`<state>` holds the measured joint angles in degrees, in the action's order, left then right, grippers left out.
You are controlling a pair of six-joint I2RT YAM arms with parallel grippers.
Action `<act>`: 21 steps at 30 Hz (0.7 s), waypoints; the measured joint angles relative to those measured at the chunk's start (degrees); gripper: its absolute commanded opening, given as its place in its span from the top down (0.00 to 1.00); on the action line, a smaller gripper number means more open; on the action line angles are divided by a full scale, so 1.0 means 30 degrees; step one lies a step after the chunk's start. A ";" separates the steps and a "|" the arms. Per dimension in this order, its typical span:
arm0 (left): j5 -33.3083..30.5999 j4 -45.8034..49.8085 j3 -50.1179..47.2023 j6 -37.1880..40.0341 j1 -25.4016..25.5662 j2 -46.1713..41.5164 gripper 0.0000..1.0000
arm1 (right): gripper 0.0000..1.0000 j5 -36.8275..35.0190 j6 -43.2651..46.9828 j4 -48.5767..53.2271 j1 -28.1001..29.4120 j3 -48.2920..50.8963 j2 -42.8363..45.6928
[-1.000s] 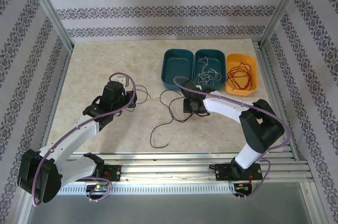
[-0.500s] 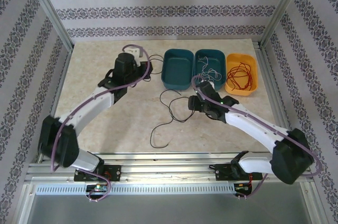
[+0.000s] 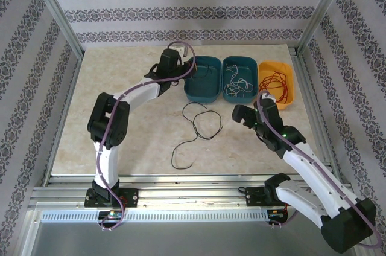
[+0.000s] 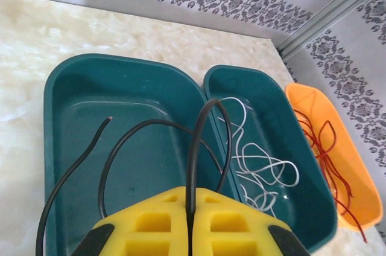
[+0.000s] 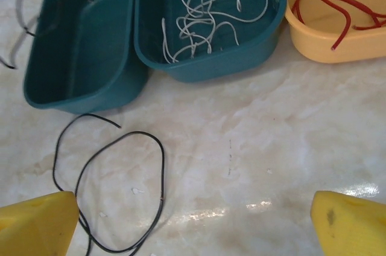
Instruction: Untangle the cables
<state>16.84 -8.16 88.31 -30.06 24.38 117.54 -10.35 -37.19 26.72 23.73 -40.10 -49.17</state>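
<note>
One thin black wire — glossy, arched.

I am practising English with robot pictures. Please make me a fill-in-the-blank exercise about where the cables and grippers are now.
1. The orange bin holds the ___ cables.
2. The teal bin beside it holds the ___ cables.
3. The left gripper is shut on a ___ cable.
4. The right gripper, above the table, is ___.
Missing words: red; white; black; open.
</note>
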 measured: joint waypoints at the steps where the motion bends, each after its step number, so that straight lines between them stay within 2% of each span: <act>1: 0.0066 -0.0007 0.0219 0.0000 0.0000 0.0357 1.00 | 0.02 0.0000 0.0000 0.0007 0.0000 0.0036 0.0197; 17: 0.0889 0.0007 0.2579 -0.0066 0.0612 0.2980 1.00 | 0.02 0.0262 0.0000 0.0015 -0.0539 0.0087 -0.0342; 18: 0.0882 0.0007 0.2616 -0.0066 0.0627 0.3082 0.97 | 0.02 0.0357 0.0000 0.0029 -0.0619 0.0080 -0.0539; 21: 0.0882 0.0321 0.2616 -0.0015 0.0627 0.3286 0.77 | 0.02 0.0627 0.0000 0.0168 -0.0627 0.0073 -0.1064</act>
<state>19.49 -7.20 96.16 -30.11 26.26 127.39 -8.47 -37.19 27.22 21.85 -39.88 -52.36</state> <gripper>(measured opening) 0.141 0.983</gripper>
